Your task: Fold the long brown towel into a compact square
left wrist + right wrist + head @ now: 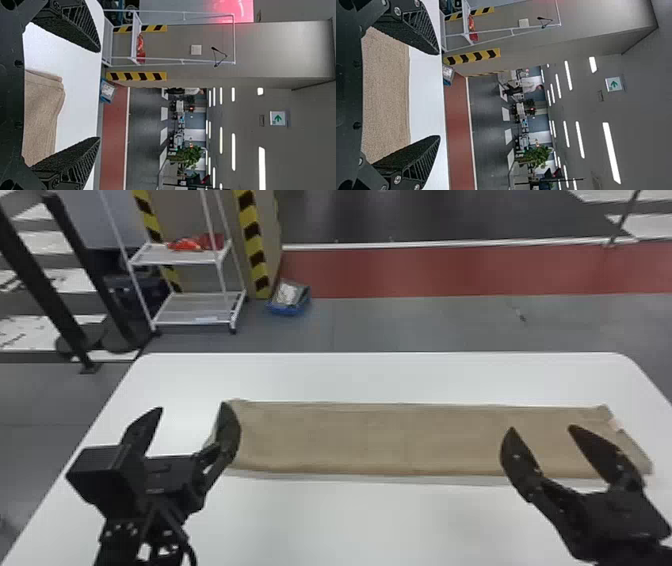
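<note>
At the left, the left gripper has its fingers spread, nothing pinched; its right finger overlaps the left end of the towel in the head view. Beyond those fingers, the left wrist view has a wall sign with a green arrow. Between the two grippers the towel lies as a long flat brown strip, coarsely woven, fairly straight along its far edge, layered at the near one. White table runs beyond the fingers and on their near side. The right gripper is spread over the towel's right part. Just outside its right fingertip, a small pale patch looks like a label.
</note>
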